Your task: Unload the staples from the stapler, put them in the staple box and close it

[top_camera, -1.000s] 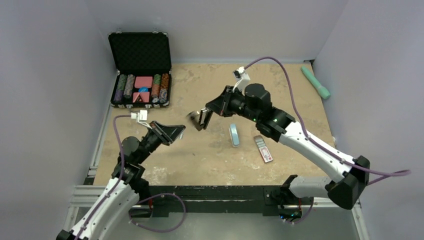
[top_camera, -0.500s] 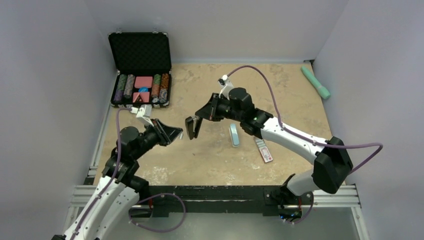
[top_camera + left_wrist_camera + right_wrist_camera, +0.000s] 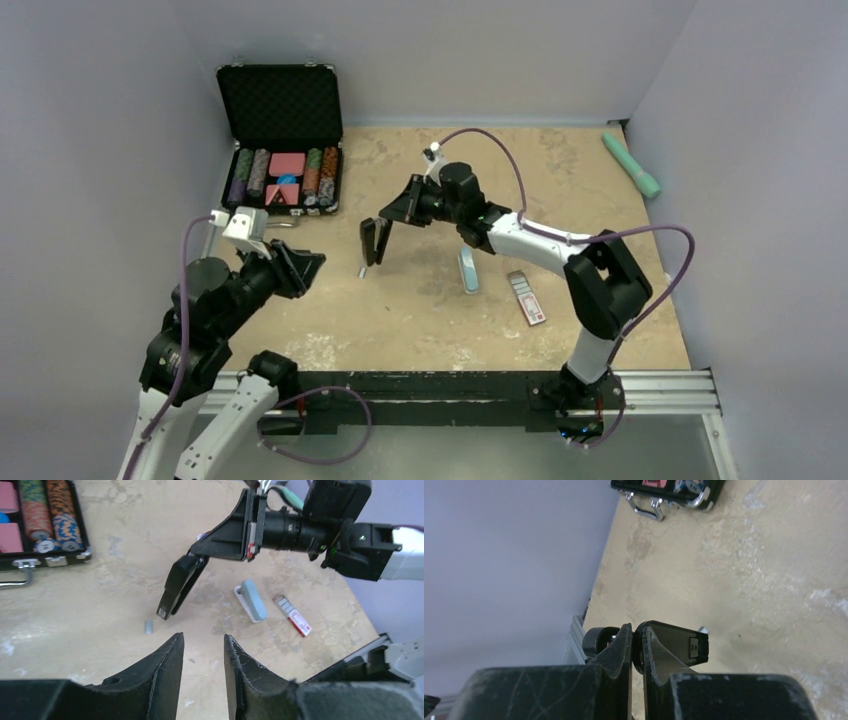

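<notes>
My left gripper point(image 3: 202, 640) backs away half-open and empty; the staples point(image 3: 148, 626) now lie just ahead of it, under the stapler point(image 3: 177, 587) that my right gripper point(image 3: 200, 553) clamps, so it's unloaded, I judge.

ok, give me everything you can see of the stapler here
The stapler is small, slim and black, plastic by the look, with a paler glint at its lower tip. It hangs steeply tilted, tip down, its upper end pinched in the right gripper. The tip hangs well above the table and the short grey strip of staples, touching neither.
</notes>
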Controlling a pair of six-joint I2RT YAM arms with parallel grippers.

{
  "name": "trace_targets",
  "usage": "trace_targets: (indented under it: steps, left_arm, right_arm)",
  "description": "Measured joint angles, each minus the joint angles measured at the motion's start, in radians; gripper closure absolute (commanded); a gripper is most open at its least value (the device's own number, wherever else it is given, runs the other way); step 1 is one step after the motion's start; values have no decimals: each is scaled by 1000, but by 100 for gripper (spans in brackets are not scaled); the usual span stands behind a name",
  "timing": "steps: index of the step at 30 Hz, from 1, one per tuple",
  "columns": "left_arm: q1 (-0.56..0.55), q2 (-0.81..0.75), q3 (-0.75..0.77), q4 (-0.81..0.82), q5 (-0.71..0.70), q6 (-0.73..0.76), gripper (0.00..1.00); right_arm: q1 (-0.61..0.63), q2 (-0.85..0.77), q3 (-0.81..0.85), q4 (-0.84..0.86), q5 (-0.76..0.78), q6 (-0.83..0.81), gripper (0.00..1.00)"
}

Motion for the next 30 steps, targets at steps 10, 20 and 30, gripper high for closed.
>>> trace_targets:
  steps: [10,20,30]
  left_arm:
    - [0,-71,-55,-126,-75,158,59]
    - [0,-95,-63,-130,-86,180,59]
    - [0,-100,-66,-129,-85,181,60]
  right_arm:
    - [-64,261,160,236,-56,166,100]
    - [-80,537,171,555,-123,407,100]
    - [-76,519,169,555,-124,338,92]
